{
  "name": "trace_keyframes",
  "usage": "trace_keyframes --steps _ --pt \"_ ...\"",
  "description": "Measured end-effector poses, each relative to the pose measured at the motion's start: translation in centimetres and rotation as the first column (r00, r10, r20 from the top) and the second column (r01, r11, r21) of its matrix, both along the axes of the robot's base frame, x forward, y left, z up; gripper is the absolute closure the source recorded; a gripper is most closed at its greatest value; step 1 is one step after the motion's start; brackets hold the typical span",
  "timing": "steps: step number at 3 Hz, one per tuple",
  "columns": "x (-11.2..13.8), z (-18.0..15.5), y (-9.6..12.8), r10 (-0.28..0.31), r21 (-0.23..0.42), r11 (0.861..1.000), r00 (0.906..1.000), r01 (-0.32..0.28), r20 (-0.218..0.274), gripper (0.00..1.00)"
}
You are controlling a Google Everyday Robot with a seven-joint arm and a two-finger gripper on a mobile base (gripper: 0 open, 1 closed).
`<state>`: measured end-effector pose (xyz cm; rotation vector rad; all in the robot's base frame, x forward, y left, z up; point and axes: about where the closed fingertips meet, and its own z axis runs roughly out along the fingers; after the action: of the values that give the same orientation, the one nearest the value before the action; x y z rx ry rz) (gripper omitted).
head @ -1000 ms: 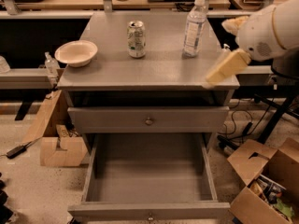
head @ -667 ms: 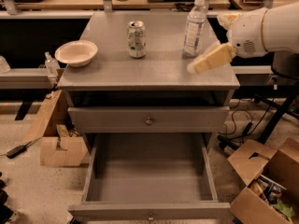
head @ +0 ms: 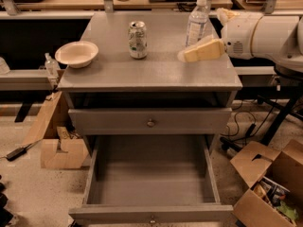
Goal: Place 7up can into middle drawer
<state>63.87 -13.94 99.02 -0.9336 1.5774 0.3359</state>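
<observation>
One 7up can [head: 138, 39] on grey top [head: 118, 72] — gripper [head: 187, 55] nr bottle [head: 196, 25], open; boxes [head: 265, 183] on floor [head: 28, 193].

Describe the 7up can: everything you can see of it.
The 7up can is small, silver-white aluminium by its look, with green markings and a silver top. It stands upright on the grey cabinet top, around the middle, between the bowl and the water bottle, touching neither. Nothing grips it: the gripper hovers to its right in the view, near the bottle's base, clear of the can.
</observation>
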Motion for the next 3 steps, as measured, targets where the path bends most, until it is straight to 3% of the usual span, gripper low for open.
trace_keyframes --steps 1,2,3 --pt "0.0 0.0 0.0 0.000 0.000 1.000 1.0000 0.000 0.000 0.00" --pt "2.5 -1.4 2.6 0.036 0.014 0.999 0.9993 -0.036 -0.008 0.00" --pt "7.9 -4.0 7.3 0.094 0.034 0.995 0.9954 -0.093 -0.018 0.00"
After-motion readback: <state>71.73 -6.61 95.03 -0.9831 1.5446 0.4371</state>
